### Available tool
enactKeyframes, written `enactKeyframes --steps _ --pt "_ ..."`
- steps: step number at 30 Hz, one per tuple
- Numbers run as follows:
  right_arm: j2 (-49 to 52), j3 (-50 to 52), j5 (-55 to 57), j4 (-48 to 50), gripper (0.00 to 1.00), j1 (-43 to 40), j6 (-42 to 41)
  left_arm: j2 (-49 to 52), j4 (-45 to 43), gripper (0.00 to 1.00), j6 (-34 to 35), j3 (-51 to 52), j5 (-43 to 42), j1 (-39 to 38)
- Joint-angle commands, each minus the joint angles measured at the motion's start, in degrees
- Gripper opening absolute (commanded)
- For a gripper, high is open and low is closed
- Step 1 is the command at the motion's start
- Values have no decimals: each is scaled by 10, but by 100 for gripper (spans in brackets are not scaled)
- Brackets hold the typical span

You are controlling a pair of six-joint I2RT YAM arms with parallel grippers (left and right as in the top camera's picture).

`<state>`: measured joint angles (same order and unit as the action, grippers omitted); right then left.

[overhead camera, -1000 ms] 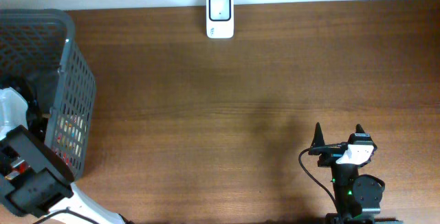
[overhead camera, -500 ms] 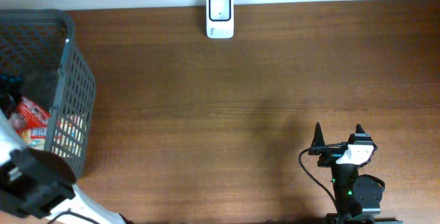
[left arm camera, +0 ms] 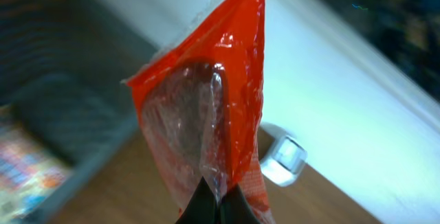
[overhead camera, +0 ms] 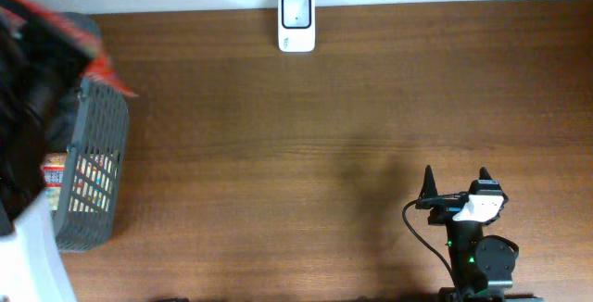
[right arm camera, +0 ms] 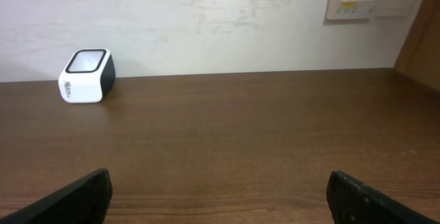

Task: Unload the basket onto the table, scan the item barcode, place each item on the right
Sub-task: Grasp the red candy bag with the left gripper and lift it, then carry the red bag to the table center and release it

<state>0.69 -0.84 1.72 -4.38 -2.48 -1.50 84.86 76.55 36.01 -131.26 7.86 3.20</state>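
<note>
1. Red packet (left arm camera: pixel 206 100): pinched at its lower edge by the closed left gripper (left arm camera: pixel 218 207), raised above the grey basket (overhead camera: pixel 97 168) at the left end of the table (overhead camera: pixel 324 135).
2. White scanner (overhead camera: pixel 296 21): at the table's far edge, well apart from the packet, with only wood showing between them.
3. Right gripper (overhead camera: pixel 456 183): jaws wide, holding nothing, near the front edge.

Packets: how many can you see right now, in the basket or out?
2. One red packet is pinched in the shut left gripper, held near the basket; one colourful packet lies inside the basket. More may lie hidden in it.
</note>
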Motion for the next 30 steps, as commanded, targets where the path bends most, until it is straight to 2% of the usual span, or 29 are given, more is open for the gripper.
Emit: enactKeyframes --steps 1,6,10,18,23,28,29,30 --pt "-5 5 5 -1 99 -2 -3 -4 -8 0 -34 -3 -2 -127" --pt "-5 5 5 -1 99 -2 -3 42 -6 0 -93 36 0 -247" --pt "-5 5 5 -1 99 -2 -3 104 -6 0 -103 91 27 -313" --pt "-5 5 5 -1 99 -2 -3 280 -10 0 -102 169 38 -392" --pt "-5 5 5 -1 98 -2 -3 370 -39 0 -102 169 37 -429" --pt "-5 5 5 -1 98 -2 -3 417 -65 0 -102 169 37 -448" --pt "-5 5 5 -1 99 -2 -3 418 -66 12 -102 169 35 -450" --pt "-5 5 5 -1 99 -2 -3 418 -67 33 -102 169 33 -452"
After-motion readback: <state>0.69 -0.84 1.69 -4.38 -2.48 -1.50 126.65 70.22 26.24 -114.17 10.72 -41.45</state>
